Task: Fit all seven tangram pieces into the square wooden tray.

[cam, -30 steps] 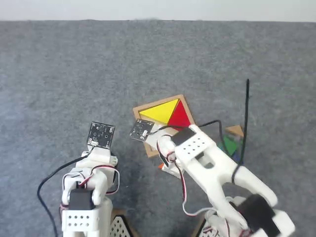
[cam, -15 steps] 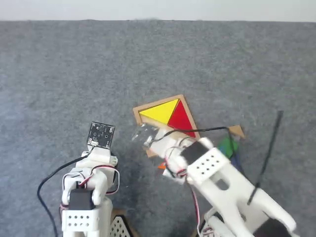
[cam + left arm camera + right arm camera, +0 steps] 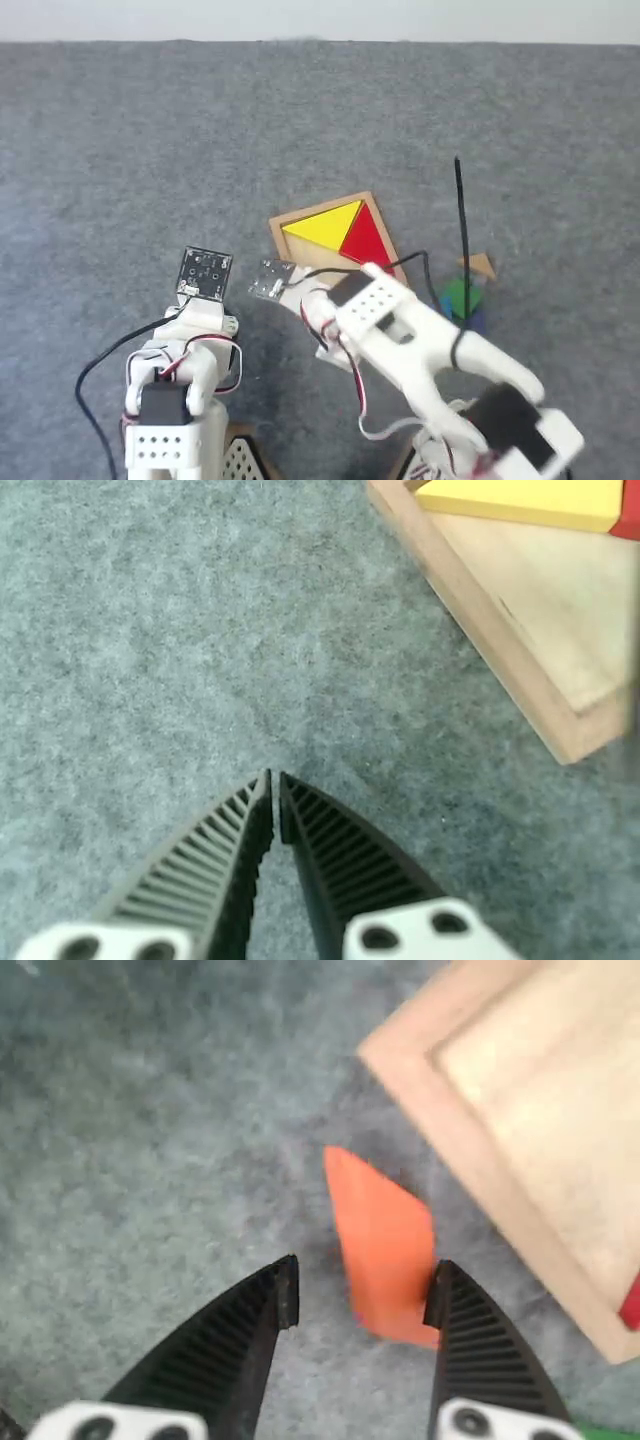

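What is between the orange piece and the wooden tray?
A narrow strip of bare grey mat; the right wrist view shows it. The orange piece lies beside the wooden tray, not touching it.

Lab-like bench: grey felt tabletop [image 3: 120, 130], plain white wall [image 3: 320, 20].

Grey worktop [image 3: 150, 630] runs free ahead of your closed left fingers [image 3: 235, 830], with the tray [image 3: 485, 620] wall nearest in the way. Your spread right fingers [image 3: 250, 1320] straddle the orange piece [image 3: 385, 1250]; the tray's corner stands just beyond.
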### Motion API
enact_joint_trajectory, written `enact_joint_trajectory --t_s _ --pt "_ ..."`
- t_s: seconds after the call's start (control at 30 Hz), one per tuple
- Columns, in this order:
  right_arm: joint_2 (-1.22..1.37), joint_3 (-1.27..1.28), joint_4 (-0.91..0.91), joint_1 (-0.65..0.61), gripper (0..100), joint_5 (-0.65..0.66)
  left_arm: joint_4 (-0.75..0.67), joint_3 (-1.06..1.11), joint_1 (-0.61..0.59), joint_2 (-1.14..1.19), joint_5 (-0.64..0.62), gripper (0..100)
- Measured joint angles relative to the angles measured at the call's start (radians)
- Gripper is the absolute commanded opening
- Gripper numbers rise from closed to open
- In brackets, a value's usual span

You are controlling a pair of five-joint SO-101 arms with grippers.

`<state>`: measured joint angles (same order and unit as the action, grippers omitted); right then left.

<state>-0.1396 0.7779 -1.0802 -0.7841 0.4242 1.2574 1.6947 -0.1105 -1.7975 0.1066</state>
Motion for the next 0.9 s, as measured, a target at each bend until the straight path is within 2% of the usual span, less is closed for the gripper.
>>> enact_joint_trajectory --t_s 0.2,0.4,0.6,0.73,0.9 --pt "0.153 -0.115 -0.003 0.061 20.6 0.025 0.000 0.000 0.000 0.000 0.000 1" --pt "0.178 -0.163 -0.037 0.095 0.2 0.064 0.000 0.000 0.000 0.000 0.000 1" --pt "0.178 -0.166 -0.037 0.104 0.9 0.068 0.000 0.000 0.000 0.000 0.000 1" --pt "0.176 -0.167 -0.114 0.089 0.8 0.066 0.000 0.000 0.000 0.000 0.000 1" --pt "0.092 -0.167 -0.212 0.071 0.8 -0.077 0.000 0.000 0.000 0.000 0.000 1"
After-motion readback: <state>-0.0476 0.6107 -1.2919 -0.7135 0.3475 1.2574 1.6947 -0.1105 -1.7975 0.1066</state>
